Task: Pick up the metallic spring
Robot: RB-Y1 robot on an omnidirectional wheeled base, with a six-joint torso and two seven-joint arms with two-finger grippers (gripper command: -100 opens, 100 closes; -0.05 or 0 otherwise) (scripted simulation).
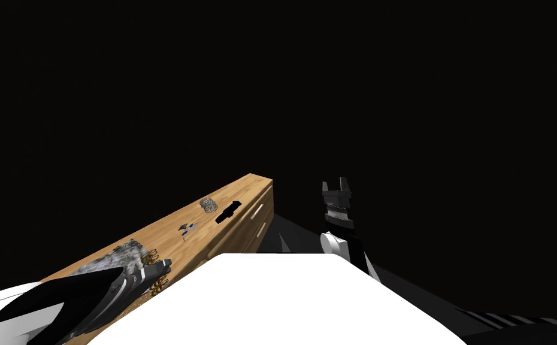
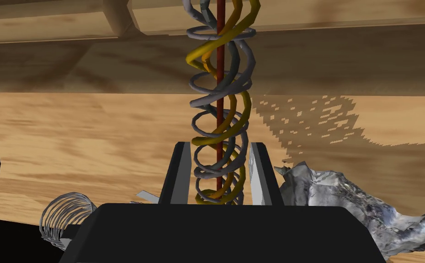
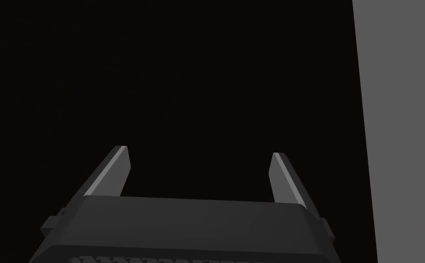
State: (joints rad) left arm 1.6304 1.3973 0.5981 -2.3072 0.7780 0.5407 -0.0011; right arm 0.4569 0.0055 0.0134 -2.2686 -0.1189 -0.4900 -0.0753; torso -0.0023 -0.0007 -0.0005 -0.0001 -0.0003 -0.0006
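Our left gripper [image 2: 220, 145] is clamped on a twisted spring [image 2: 218, 114] of grey and yellow strands wound around a dark red rod. The two fingers [image 2: 179, 173] press its sides near one end, and the rest of the coil runs out well past the fingertips. From the head camera we see the same gripper [image 1: 162, 271] low over the near end of a long wooden dresser [image 1: 235, 197], with the spring's yellow loops [image 1: 149, 258] showing beside it. We cannot tell whether the spring touches the wood. A crumpled grey and white lump [image 2: 344, 196] lies on the dresser top just beside the gripper. Farther along the top lie a plain grey wire coil [image 1: 209, 204], a small black object [image 1: 227, 212] near it, and a tiny blue and grey item [image 1: 187, 228] between them and the gripper. Our right gripper [image 1: 336, 184] is raised well off to the right of the dresser against a black area, fingers [image 3: 115, 171] spread and holding nothing.
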